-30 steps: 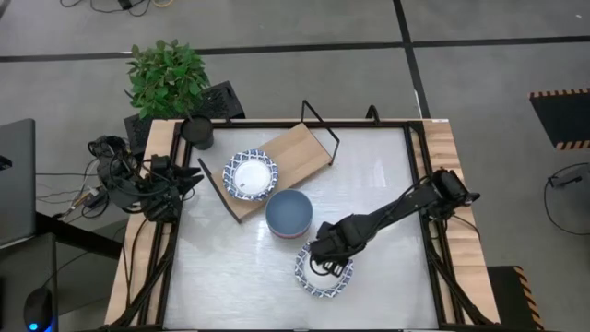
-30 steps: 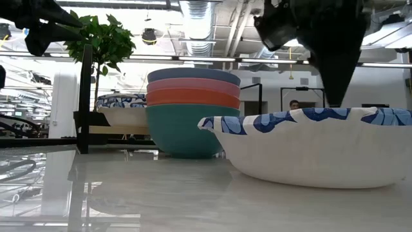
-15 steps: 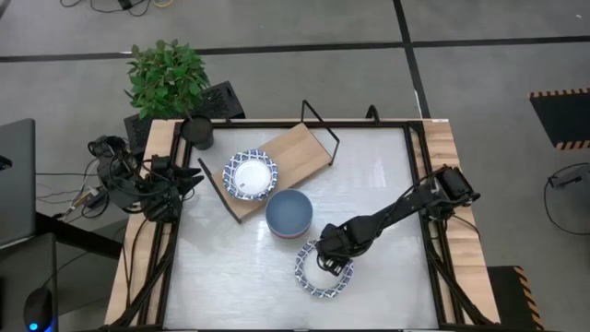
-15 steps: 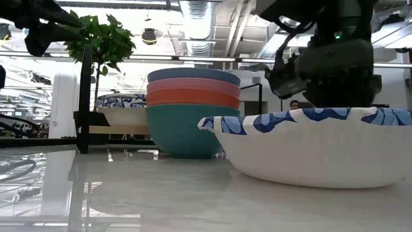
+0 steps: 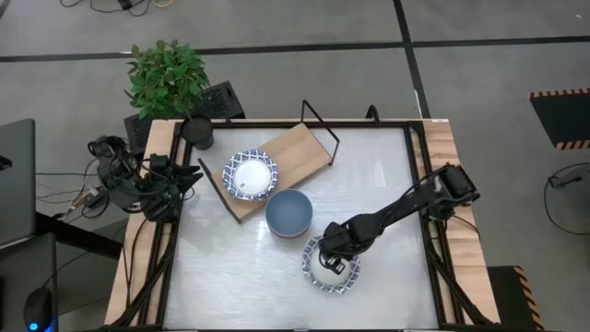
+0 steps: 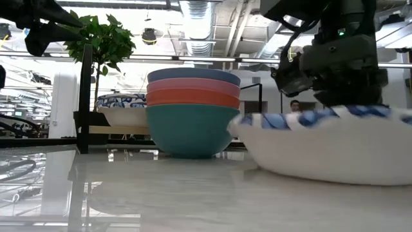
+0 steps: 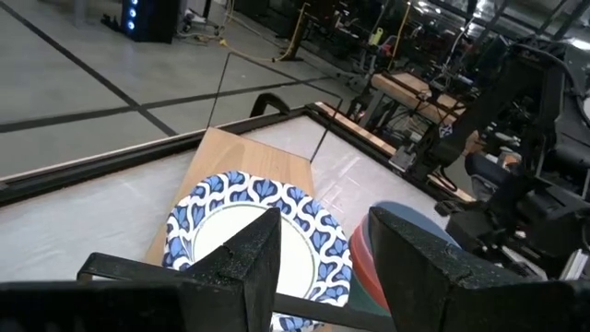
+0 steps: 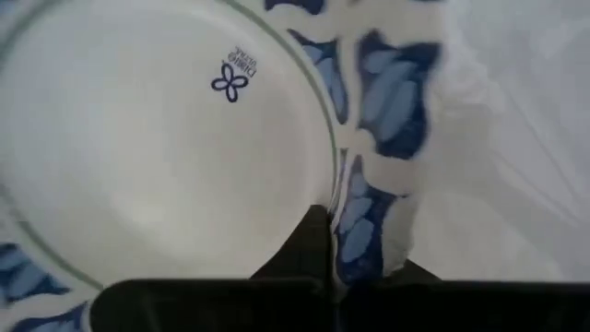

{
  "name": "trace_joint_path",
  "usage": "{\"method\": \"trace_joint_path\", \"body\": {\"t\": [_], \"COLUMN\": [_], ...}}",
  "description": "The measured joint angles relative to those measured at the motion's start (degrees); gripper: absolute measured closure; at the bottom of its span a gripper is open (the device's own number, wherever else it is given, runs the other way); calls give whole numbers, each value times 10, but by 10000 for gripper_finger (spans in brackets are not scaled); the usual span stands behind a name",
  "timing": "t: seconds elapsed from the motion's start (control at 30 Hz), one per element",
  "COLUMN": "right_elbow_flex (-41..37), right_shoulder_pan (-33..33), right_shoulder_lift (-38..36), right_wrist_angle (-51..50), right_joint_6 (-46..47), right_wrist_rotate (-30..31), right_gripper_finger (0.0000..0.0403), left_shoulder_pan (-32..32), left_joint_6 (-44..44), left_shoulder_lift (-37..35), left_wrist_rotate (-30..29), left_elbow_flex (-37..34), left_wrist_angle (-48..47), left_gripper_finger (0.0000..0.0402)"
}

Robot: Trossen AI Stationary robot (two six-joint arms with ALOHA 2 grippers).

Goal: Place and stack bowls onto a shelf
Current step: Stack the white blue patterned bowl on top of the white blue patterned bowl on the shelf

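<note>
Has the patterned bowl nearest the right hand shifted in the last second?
Yes. The patterned bowl slid rightward, away from the stack of plain bowls, gripped by the right hand.

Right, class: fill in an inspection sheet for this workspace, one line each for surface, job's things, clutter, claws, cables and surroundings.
Surface: pale tabletop, glossy, with a wooden border.
Job's things: one patterned bowl on the shelf; a stack of plain bowls, blue on top, on the table beside the shelf; a second patterned bowl near the front edge, tilted in the low view.
Clutter: dark cup at the back left corner.
Claws: right claw shut on the second patterned bowl's rim; left claw open, parked at the left edge.
Cables: a bundle by the left arm's base.
Surroundings: potted plant; grey floor.
</note>
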Motion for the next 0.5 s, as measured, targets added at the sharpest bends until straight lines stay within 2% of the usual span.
{"method": "trace_joint_path", "body": {"t": [0.1,0.27,0.5], "right_elbow_flex": [10,21,50], "right_shoulder_pan": [-12,-45,-105], "right_shoulder_lift": [-40,-142,-288], "right_wrist_angle": [-27,-101,-106], "right_joint_6": [-4,-18,-54], "right_wrist_rotate": [11,63,174], "right_gripper_finger": [382,384,384], "left_shoulder_pan": [0,0,0], "left_joint_6": [-2,-4,-4], "left_shoulder_lift": [0,0,0], "left_wrist_rotate": [0,1,1], "left_elbow_flex": [0,0,0], "left_wrist_angle": [0,0,0], "left_gripper_finger": [251,251,251]}}
